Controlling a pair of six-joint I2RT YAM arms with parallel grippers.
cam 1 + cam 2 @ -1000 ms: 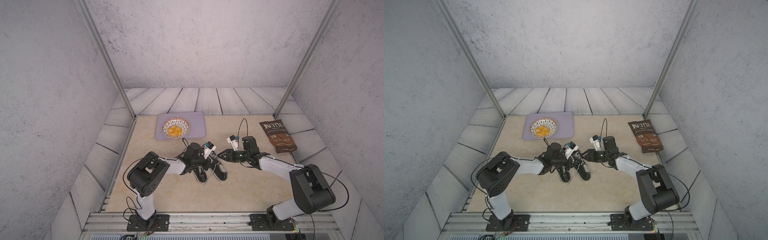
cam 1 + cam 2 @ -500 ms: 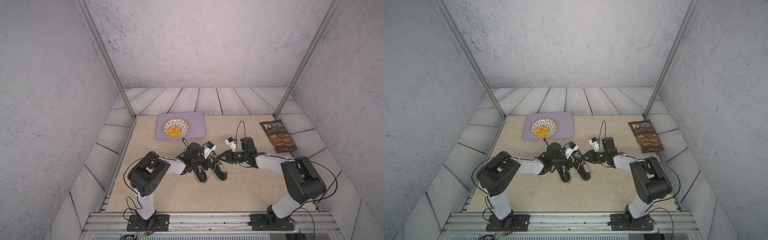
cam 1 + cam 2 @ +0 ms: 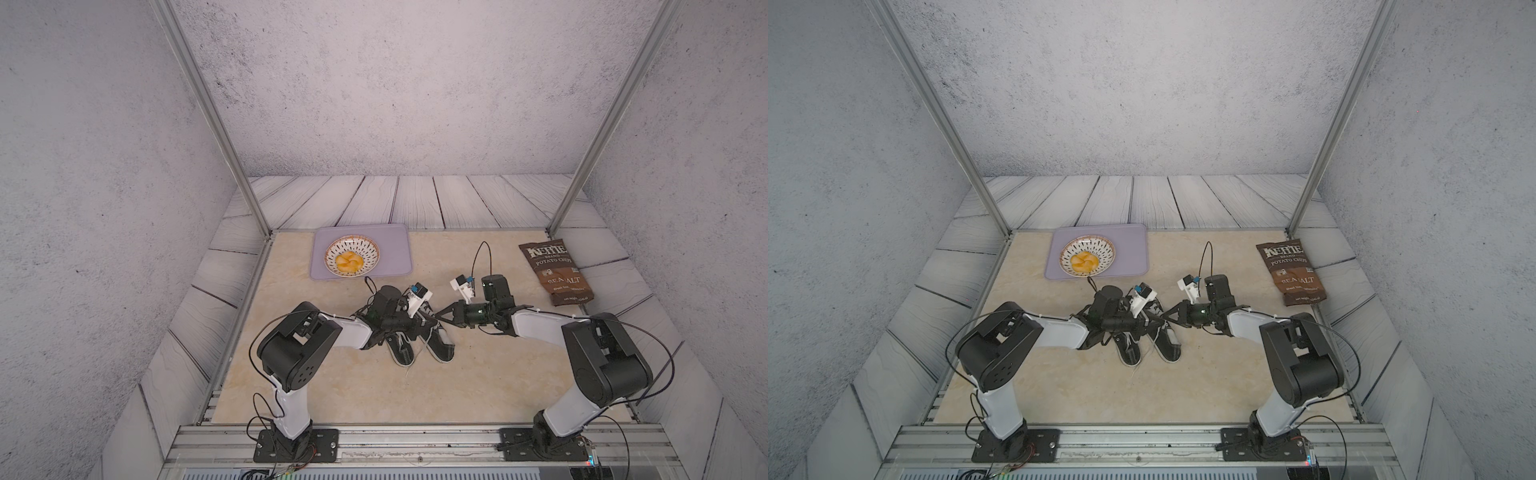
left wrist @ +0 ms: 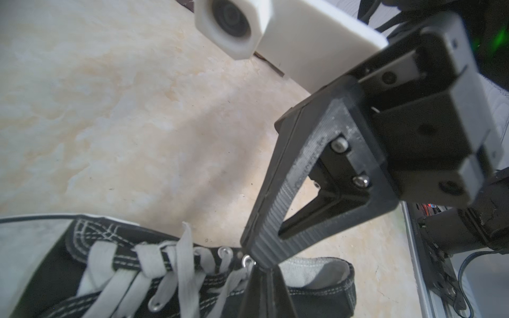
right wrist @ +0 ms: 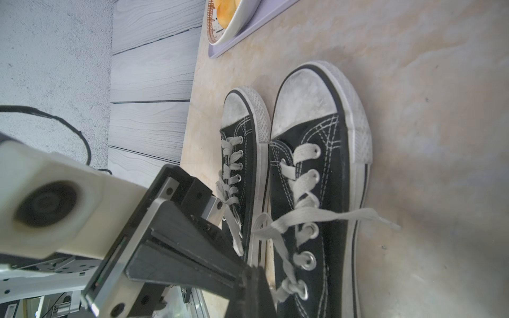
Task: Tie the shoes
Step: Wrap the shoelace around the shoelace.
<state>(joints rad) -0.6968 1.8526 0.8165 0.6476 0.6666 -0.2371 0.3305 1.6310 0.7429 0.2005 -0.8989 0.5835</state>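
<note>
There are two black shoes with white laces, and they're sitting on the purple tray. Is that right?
Not quite. The two black shoes with white laces sit on the beige table, in front of the purple tray, not on it. Only the bowl is on the tray. Both top views show this.

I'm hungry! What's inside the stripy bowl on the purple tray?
In a top view the bowl holds a small pile of yellow-orange pieces, probably crisps. Its striped inner wall shows around them. The bowl's bottom under the pile is covered, so anything beneath cannot be seen.
</note>
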